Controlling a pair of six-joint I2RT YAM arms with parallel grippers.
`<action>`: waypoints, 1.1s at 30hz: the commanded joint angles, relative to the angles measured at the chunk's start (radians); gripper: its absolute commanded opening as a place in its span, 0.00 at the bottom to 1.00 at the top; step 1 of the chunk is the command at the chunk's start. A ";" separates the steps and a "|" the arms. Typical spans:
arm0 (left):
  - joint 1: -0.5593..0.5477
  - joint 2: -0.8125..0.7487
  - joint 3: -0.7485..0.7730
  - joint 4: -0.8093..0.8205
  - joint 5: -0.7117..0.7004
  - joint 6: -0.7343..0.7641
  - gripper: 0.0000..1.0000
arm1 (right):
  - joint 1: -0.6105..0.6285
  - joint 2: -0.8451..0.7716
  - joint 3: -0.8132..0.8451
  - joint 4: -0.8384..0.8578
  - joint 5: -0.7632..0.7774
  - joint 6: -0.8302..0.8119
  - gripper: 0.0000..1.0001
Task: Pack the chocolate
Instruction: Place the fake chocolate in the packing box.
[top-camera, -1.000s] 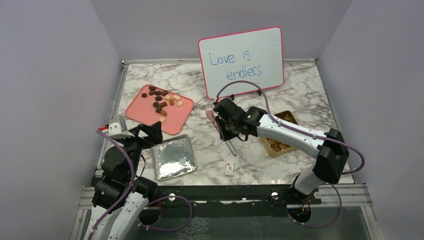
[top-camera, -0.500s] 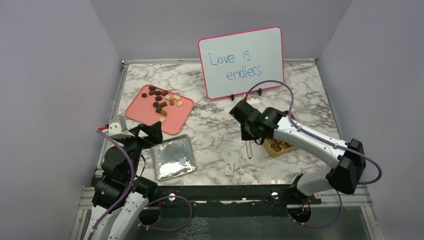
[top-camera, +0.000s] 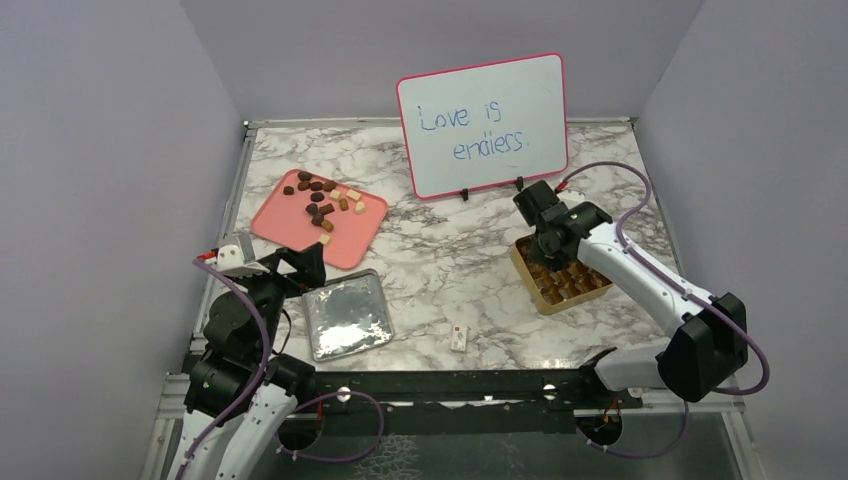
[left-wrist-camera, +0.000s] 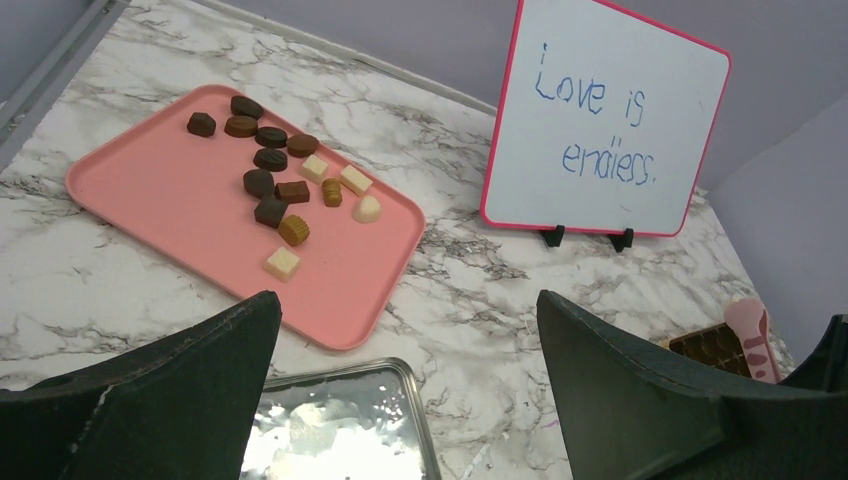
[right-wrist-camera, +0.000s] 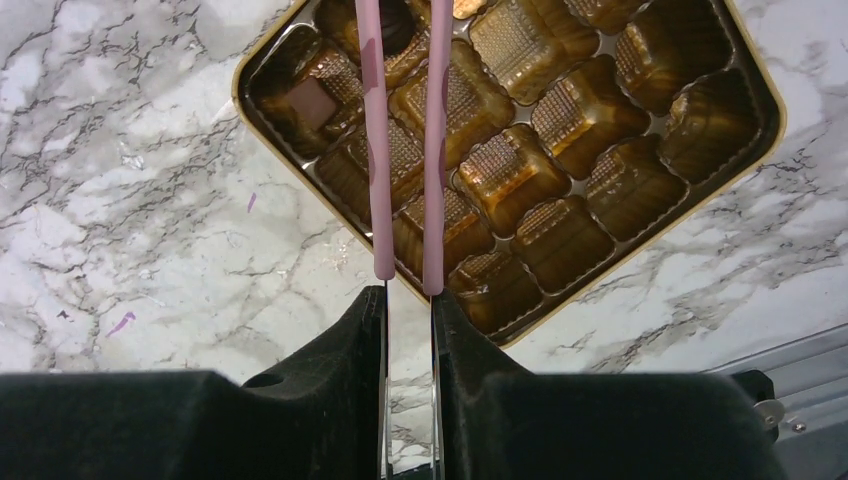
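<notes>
Right pincer (right-wrist-camera: 408, 300), nearly closed, clamped pink tongs (right-wrist-camera: 378, 150) over the gold box (right-wrist-camera: 762, 92), apparently to seat a dark piece (right-wrist-camera: 395, 25) in a cell; left pincer (left-wrist-camera: 405, 300) gaped empty near the tray (left-wrist-camera: 150, 210) holding most chocolate (left-wrist-camera: 275, 190).

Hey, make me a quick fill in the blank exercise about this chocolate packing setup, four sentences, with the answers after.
1. The loose chocolates lie on a ____ tray.
2. The right gripper is shut on pink tongs that reach over the ____ box.
3. The whiteboard reads "Love is ____."
4. The left gripper has its jaws ____.
Answers: pink; gold; endless; open.
</notes>
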 joint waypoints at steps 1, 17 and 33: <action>0.005 0.011 0.005 0.019 0.010 -0.002 0.99 | -0.032 -0.023 -0.017 0.051 0.019 0.005 0.12; 0.005 0.014 0.006 0.019 0.008 0.000 0.99 | -0.111 0.020 -0.064 0.079 -0.001 0.051 0.23; 0.005 0.006 0.006 0.018 0.005 -0.002 0.99 | -0.116 0.014 -0.058 0.071 -0.049 0.076 0.38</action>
